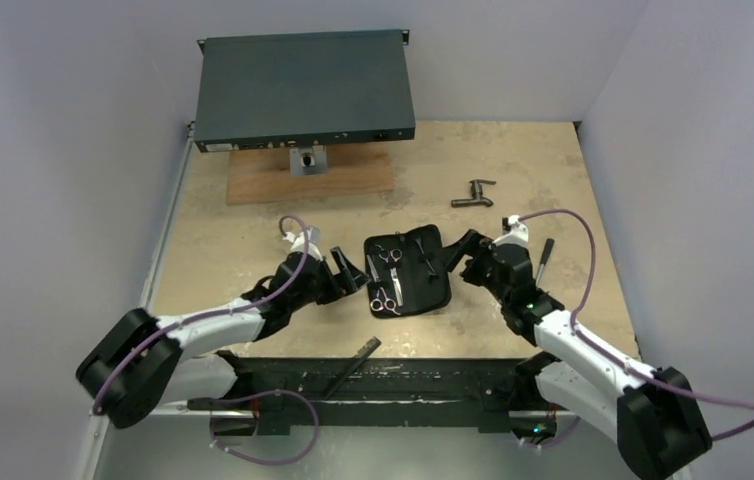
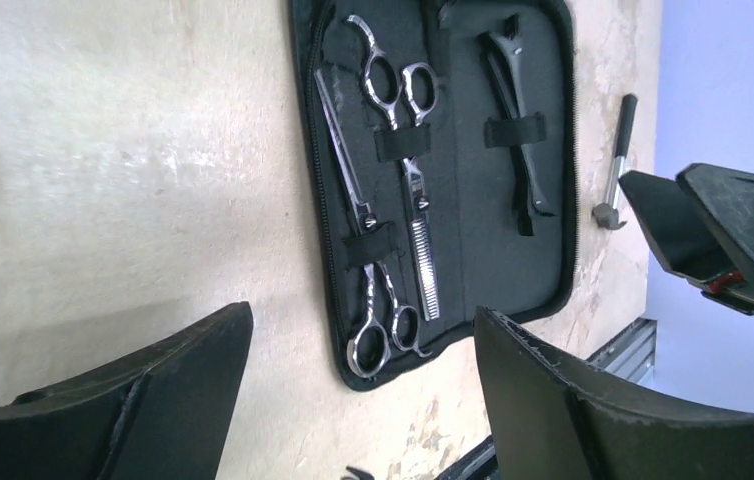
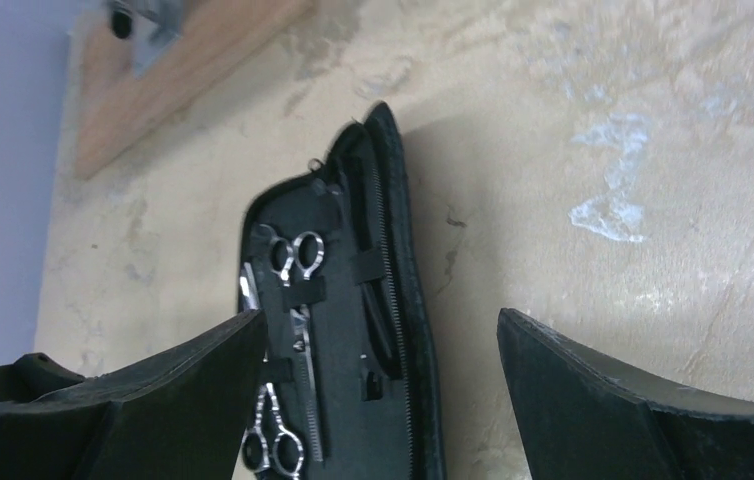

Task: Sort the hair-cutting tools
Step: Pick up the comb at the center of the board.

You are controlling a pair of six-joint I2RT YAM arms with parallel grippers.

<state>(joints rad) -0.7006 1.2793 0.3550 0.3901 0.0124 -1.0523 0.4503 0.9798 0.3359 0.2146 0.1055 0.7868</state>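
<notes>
Two scissors (image 2: 420, 205) in open case (image 1: 431, 285) | case between both grippers | left gripper (image 1: 353, 272) wide, empty | right gripper (image 1: 456, 262) wide, empty

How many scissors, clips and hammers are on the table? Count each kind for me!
Scissors: 2
Clip: 1
Hammer: 1
Total: 4

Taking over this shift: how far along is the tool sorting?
Nearly done, apparently: two scissors and a black clip sit strapped in the open case. In hand: nothing; the left pincer and right pincer flank the case, both open. Left: a slim black piece, perhaps the comb, lies by the near rail.
</notes>
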